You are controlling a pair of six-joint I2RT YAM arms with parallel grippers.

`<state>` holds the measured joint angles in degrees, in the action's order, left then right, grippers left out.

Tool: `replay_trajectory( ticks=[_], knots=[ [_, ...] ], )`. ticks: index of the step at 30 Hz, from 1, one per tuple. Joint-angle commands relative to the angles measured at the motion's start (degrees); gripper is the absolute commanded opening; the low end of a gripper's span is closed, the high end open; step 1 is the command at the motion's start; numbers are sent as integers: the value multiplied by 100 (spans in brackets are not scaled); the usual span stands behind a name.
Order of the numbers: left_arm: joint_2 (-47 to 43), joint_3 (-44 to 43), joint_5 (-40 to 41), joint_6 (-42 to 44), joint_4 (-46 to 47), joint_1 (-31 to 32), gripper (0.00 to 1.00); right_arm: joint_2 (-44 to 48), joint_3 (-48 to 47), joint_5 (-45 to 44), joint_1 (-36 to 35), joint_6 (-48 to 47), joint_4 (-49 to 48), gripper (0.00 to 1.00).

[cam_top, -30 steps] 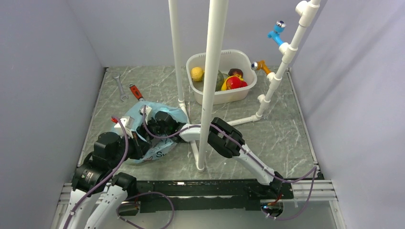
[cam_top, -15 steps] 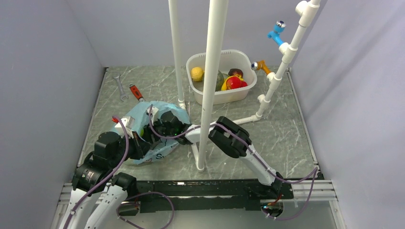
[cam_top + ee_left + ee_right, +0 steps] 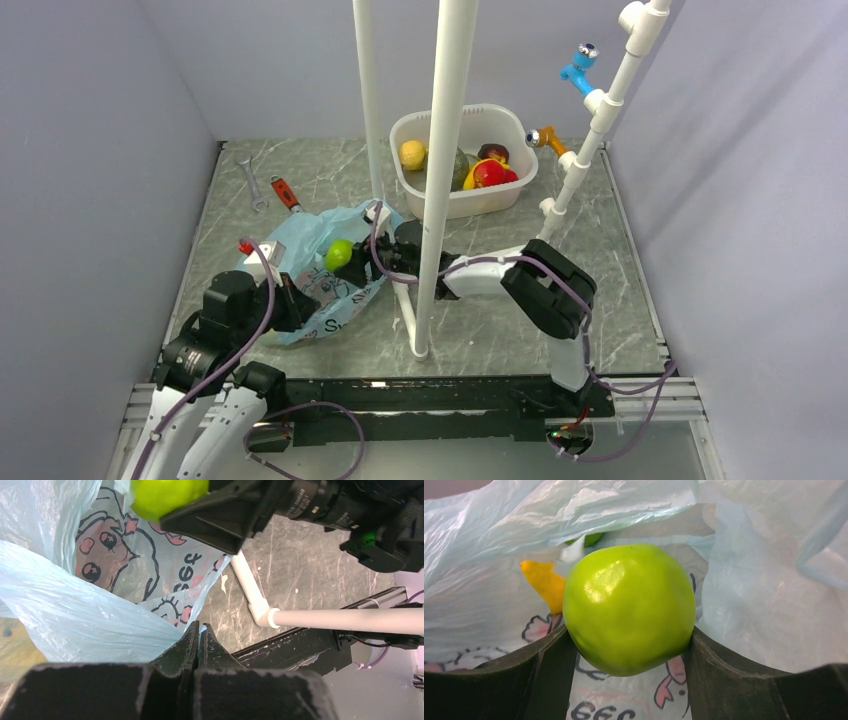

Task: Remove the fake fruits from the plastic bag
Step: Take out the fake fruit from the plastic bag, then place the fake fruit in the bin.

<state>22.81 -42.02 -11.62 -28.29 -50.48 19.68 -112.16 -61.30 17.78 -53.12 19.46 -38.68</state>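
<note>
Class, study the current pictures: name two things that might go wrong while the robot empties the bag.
1. The glossy green fruit is held only at its sides by the right gripper; it might slip back into the bag.
2. The left gripper pinches just a thin fold of the bag, which could pull free, letting the mouth close over the yellow fruit inside.

The left wrist view's top edge crops the green fruit [image 3: 167, 495]; the plastic bag [image 3: 574, 510] half hides a yellow fruit [image 3: 544, 582].
</note>
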Motion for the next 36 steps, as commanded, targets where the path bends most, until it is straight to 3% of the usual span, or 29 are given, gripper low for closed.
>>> replay_trajectory(
  ticks=[1, 21, 26, 30, 36],
  knots=[
    [181, -125, 180, -63, 112, -35, 0, 627, 357, 31, -50, -242, -94, 4],
    [-261, -43, 253, -239, -423, -35, 0, 2961, 1040, 958, 787, 987, 54, 4],
    [-166, -61, 120, -189, -350, -42, 0, 3868, 1130, -205, 895, 302, 873, 3],
    [-140, -51, 59, -166, -279, -43, 0, 4271, 1273, -1669, 1044, 197, 1397, 2],
    [-103, -119, 217, -62, -231, -44, 0, 3376, 244, -3850, 1379, -501, 2826, 2]
  ],
)
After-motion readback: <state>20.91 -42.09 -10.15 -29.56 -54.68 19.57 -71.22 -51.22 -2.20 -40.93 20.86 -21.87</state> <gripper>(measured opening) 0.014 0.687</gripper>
